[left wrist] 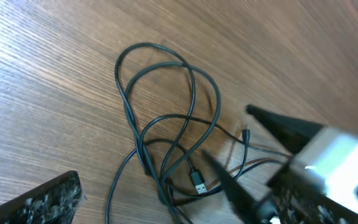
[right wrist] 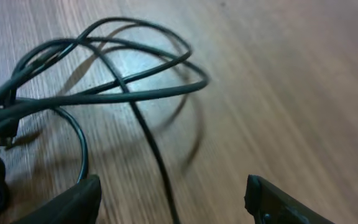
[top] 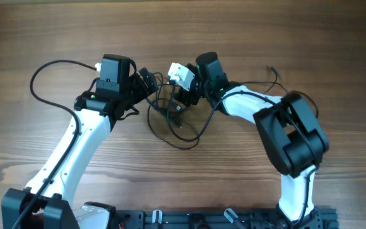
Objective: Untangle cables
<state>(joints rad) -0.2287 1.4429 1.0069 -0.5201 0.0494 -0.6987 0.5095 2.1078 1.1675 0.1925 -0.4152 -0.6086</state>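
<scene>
The cables (top: pixel 175 127) lie as a loose tangle of thin black loops on the wooden table between my two arms. In the left wrist view the cables (left wrist: pixel 160 118) overlap, with a USB plug (left wrist: pixel 199 182) lying near the crossing. My left gripper (top: pixel 146 80) hovers at the tangle's upper left, open; both of its fingers (left wrist: pixel 42 200) show. My right gripper (right wrist: pixel 173 202) is open above the tangle's upper right. One strand (right wrist: pixel 154 155) runs between its fingers (right wrist: pixel 67 202) without being pinched. Its fingers (left wrist: pixel 229 183) also show in the left wrist view.
A thicker black robot cable (top: pixel 43 79) loops out left of the left arm. A thin black cord (top: pixel 269 81) runs past the right arm's forearm. The white camera housing (top: pixel 182 73) of the right wrist sits close to the left gripper. The arm bases (top: pixel 189 219) line the front edge.
</scene>
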